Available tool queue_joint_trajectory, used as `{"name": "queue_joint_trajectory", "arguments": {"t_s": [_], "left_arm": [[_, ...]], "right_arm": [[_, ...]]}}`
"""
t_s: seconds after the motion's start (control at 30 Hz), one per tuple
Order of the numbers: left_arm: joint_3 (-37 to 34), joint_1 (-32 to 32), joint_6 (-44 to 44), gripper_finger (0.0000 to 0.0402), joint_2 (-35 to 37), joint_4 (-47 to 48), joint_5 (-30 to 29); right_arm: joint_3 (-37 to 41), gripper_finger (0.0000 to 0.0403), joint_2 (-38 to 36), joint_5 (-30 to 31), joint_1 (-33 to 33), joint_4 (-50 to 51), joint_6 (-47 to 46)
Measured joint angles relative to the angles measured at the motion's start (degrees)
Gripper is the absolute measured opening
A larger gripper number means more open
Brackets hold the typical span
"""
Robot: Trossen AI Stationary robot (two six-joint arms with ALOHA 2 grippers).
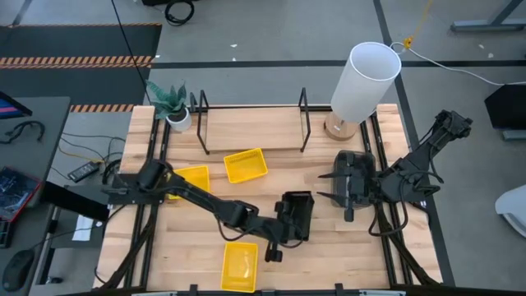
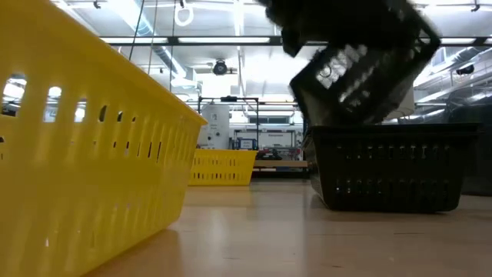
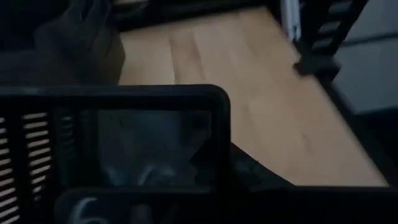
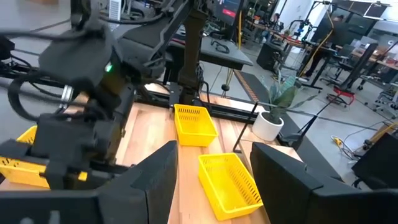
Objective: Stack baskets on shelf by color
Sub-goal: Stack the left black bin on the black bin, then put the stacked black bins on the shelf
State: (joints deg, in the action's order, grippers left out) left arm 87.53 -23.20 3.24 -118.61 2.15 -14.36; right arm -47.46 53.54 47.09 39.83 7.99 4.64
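Note:
My left gripper (image 1: 278,228) reaches over the table's middle and is shut on a small black perforated basket (image 1: 298,215). In the low view this basket (image 2: 361,69) hangs tilted above another black basket (image 2: 392,177) that rests on its base on the table. Three yellow baskets lie on the table (image 1: 245,164) (image 1: 191,179) (image 1: 239,265). My right gripper (image 1: 325,185) is open and points toward the table's left, high over bare wood. The shelf (image 1: 251,127) stands at the far edge and carries nothing. My left gripper holds the black perforated basket by its side toward the table's left (image 1: 285,220), coming slanted down from the left. The fingers are hidden behind the basket's wall (image 3: 124,124) in the wrist view. The basket is lifted clear and tilted above the other black basket.
A white lamp (image 1: 366,82) stands on the table's far right corner, and a potted plant (image 1: 174,111) on the far left by the shelf's left upright (image 1: 201,123). The near yellow basket (image 2: 84,138) sits close to the near edge. Bare wood lies between the yellow baskets and the grey ones.

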Motion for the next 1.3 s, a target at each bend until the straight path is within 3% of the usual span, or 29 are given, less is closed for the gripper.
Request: {"name": "queue_joint_trajectory", "arguments": {"t_s": [0.53,0.8,0.97,1.3], "left_arm": [[1.83,0.16,0.60,0.0014,-0.61,20.19,-1.13],[1.76,0.49,3.65,0.0102,0.52,20.22,-0.63],[1.83,0.90,5.12,0.0161,2.69,17.99,2.70],[1.76,-1.37,1.88,0.0226,-0.43,16.31,-0.49]], "right_arm": [[0.00,0.0207,0.02,-0.09,-0.02,0.17,-0.37],[0.00,0.0207,0.02,-0.15,-0.02,0.20,-0.39],[0.00,0.0207,0.02,-0.13,-0.02,0.24,-0.39],[0.00,0.0207,0.07,-0.13,-0.02,0.24,-0.39]]}}
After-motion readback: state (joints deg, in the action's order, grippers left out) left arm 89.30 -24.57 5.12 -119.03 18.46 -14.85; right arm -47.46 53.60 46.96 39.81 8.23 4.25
